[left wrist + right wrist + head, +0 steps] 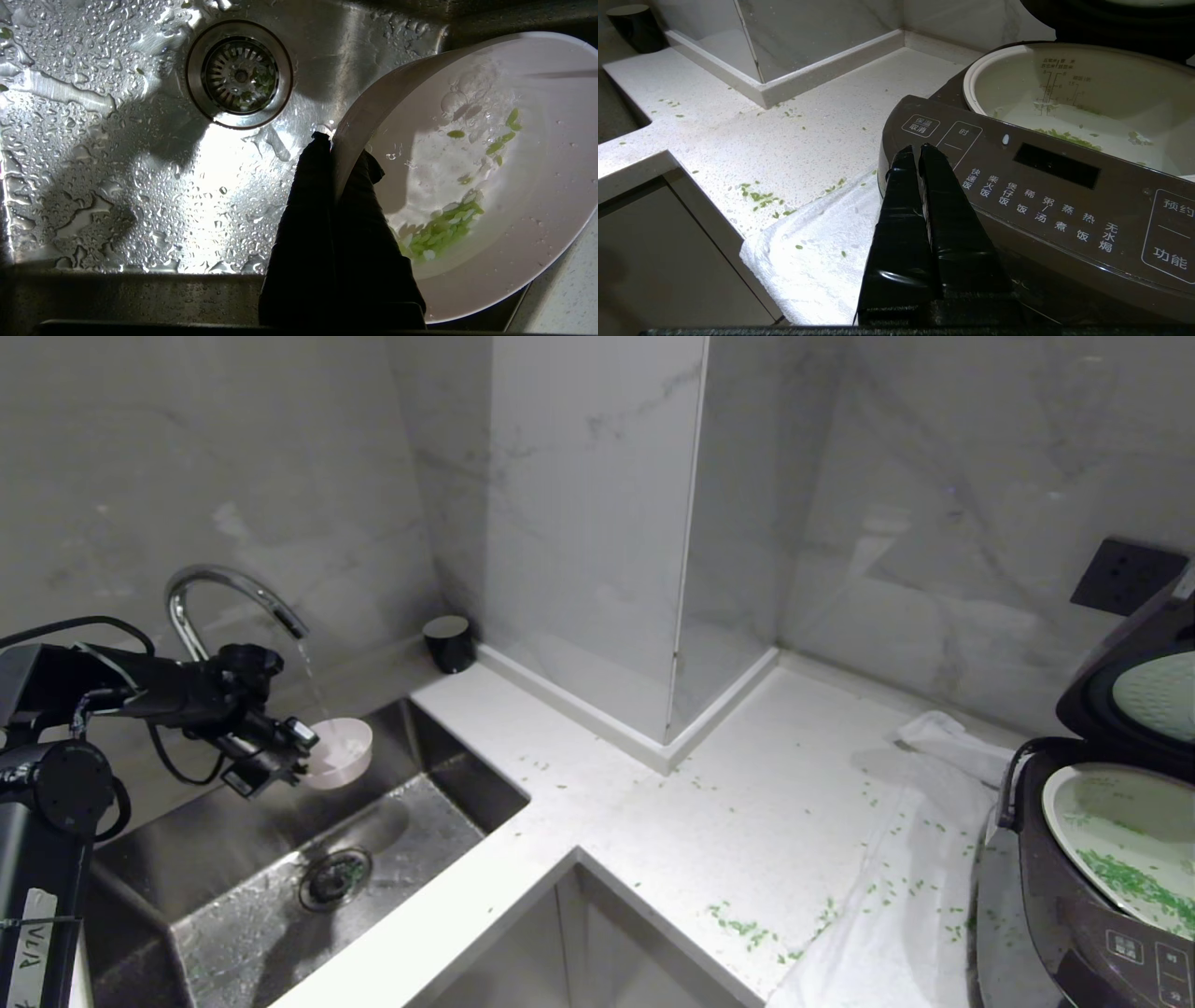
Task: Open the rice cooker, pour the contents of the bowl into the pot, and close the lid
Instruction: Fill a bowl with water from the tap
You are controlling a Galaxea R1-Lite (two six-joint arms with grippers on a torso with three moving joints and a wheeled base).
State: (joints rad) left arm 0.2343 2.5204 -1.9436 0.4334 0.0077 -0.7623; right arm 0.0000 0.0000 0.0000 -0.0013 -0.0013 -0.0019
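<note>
We see L gripper (343, 149) clamped on rim of bowl (341, 751), held tilted over sink (439, 803) under faucet (229, 593), thin water stream running into it. Bowl interior wet, few contents (444, 228) stuck near low side; some green bits in drain (239, 74). R gripper (920, 154) fingers pressed together, gripping nothing, just in front of rice cooker (1041, 186) panel. Lid (1134, 672) up, pot (1120, 831) w/ green bits inside, at far right of counter (653, 803). More bits scattered on counter & white towel (896, 915).
</note>
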